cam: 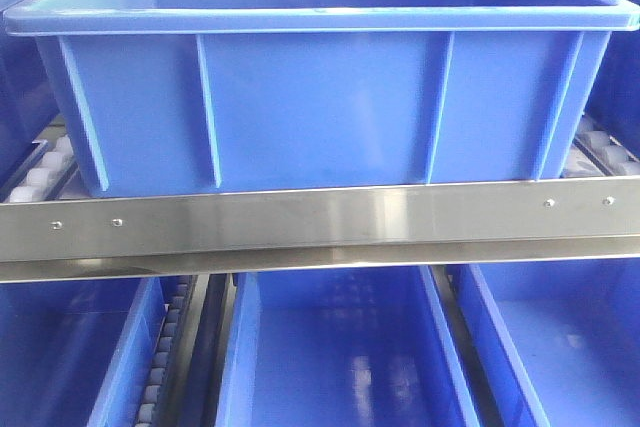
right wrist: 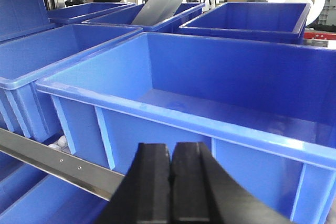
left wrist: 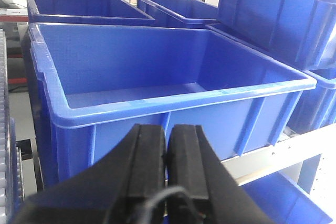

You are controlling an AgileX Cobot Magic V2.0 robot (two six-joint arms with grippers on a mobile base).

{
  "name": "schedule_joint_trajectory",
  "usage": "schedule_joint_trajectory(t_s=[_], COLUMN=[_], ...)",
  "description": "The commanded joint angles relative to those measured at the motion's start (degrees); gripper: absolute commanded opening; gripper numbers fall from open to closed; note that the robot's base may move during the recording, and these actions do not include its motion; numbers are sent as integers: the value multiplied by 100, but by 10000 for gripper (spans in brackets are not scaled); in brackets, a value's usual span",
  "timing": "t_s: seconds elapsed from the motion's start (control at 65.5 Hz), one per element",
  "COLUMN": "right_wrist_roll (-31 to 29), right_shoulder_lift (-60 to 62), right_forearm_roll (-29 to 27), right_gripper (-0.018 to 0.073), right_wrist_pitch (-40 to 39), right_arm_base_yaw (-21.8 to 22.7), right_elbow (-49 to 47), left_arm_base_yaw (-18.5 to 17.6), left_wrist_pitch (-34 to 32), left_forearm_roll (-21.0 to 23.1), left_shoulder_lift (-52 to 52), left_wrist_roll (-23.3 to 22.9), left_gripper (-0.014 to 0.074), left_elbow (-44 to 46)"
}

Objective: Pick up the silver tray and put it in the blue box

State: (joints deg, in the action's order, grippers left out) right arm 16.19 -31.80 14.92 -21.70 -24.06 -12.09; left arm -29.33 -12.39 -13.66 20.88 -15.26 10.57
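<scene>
There are no words, numbers or labels to read anywhere. The big bright-blue plastic crate (cam: 320, 97) has plain sides. The shiny steel shelf rail (cam: 320, 222) is bare too.

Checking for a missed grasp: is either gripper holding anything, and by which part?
Nothing is held. The left gripper and right gripper are both shut on nothing, before the blue box.

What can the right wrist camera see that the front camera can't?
Only the right wrist view shows the right gripper, its black jaws pressed shut with nothing between them. Far behind, it also shows a grey sheet leaning in a back crate; whether that is the silver tray cannot be told. The front view shows more of the lower shelf crates under the steel rail, and white rollers beside the box. Both views show the big blue box, and it looks empty.
</scene>
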Motion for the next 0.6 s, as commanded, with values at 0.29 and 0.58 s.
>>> schedule_joint_trajectory(t_s=[0.29, 0.58], right_wrist_roll=[-64, -350], right_shoulder_lift=[1353, 2803], right_forearm_roll=[-185, -628], right_gripper=[52, 52], right_wrist_pitch=[245, 918], right_arm_base_yaw=[306, 2079], right_elbow=[711, 1268], left_arm_base_yaw=[-40, -40], left_wrist_pitch=[-502, -502], left_forearm_roll=[7, 7], left_shoulder_lift=[20, 20], left_wrist_roll=[16, 16], left_gripper=[-6, -6], left_elbow=[152, 152])
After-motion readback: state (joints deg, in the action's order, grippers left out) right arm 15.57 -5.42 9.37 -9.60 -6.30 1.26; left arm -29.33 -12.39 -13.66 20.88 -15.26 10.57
